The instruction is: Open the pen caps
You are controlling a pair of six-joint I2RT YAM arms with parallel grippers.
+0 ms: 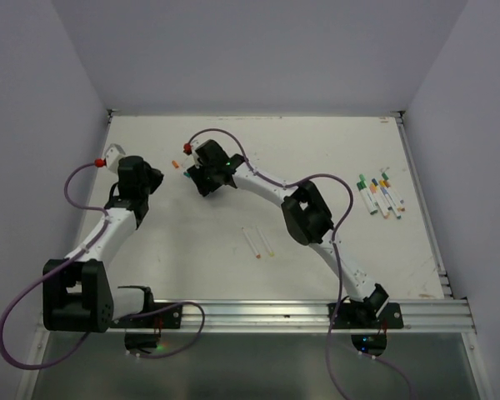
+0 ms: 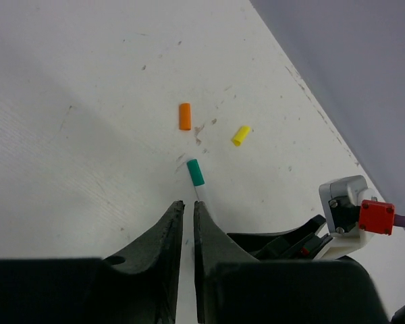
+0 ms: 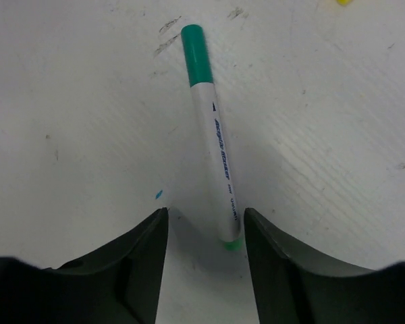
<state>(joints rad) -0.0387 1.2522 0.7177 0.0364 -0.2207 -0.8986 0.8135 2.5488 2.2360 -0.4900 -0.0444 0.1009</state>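
White, scuffed tabletop boxed in by pale lavender walls carries everything; toward its far left-centre lies one green-capped pen, flat on the surface, with its green cap seated on the end away from the right wrist camera and a small green plug at the near end; blue lettering runs along the white barrel, too blurred to read; a tiny blue speck marks the table just beside it

Two loose caps lie near the capped end, one orange cap and one yellow cap, each on its side, apart from each other and from the pen; two uncapped-looking pens lie side by side at mid-table, well apart from the first; a cluster of pens with green, orange, yellow and blue ends sits near the right edge, too small to count surely

The right gripper hangs low over the green-capped pen, jaws spread wide and straddling its near end, gripping nothing; the plug lies closer to the finger on the right of that view, and I cannot tell whether they touch; the right arm stretches diagonally from its base at the near right across to the far left-centre

The left gripper points toward the same pen from the left, jaws drawn almost together with only a slit between, holding nothing; the left arm rises from its near-left base, folded at the elbow; purple cables loop along both arms
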